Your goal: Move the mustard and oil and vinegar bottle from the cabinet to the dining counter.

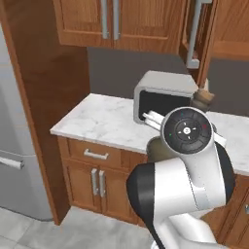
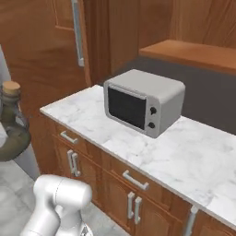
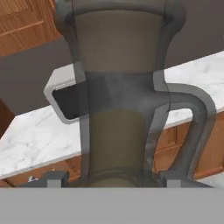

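Flask: oil and vinegar bottle (image 3: 116,100) fills my hand camera, clamped in gripper (image 3: 112,179).
Beyond: toaster oven (image 2: 143,101) on marble worktop (image 2: 193,156).
Overhead: cabinet (image 1: 116,22).

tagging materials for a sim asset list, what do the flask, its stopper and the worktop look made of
Oil and vinegar bottle: looks like tinted glass, since the toaster oven and worktop show through its neck and handle. Stopper: tan and matte, probably cork. Worktop: white with grey veins, polished marble by its look.
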Robot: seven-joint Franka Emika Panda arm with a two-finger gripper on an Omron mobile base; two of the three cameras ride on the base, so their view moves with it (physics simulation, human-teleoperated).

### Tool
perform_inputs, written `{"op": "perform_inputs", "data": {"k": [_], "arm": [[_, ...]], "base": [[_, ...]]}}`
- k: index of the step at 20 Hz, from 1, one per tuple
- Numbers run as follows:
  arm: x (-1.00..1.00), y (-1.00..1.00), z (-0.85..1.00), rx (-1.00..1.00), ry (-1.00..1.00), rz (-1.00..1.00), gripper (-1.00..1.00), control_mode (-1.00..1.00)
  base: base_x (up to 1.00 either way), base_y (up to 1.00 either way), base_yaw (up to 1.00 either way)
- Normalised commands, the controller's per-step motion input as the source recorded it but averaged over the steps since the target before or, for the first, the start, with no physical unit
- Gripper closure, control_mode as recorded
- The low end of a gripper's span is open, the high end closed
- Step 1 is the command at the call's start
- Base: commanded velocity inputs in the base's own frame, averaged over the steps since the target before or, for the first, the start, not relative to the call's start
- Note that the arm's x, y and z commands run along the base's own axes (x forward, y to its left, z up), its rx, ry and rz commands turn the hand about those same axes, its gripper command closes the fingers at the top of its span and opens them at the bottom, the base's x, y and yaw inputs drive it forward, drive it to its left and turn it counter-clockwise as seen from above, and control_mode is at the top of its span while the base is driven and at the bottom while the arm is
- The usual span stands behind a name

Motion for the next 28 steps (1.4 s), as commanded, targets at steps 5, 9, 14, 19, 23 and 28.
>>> {"op": "perform_inputs", "data": {"k": [5,9,14,19,23,28], "arm": [[0.0,0.0,0.0,0.0,0.0,0.0,1.0,1.0],[0.0,0.0,0.0,0.0,0.0,0.0,1.0,1.0],[0.0,0.0,0.0,0.0,0.0,0.0,1.0,1.0],[0.0,0.0,0.0,0.0,0.0,0.0,1.0,1.0],[0.0,0.0,0.0,0.0,0.0,0.0,1.0,1.0],[0.0,0.0,0.0,0.0,0.0,0.0,1.0,1.0]], "base": [[0.07,0.21,0.76],[0.3,0.09,0.69],[0.51,0.1,0.55],[0.74,0.04,0.41],[0.83,0.0,0.38],[0.88,0.0,0.29]]}}
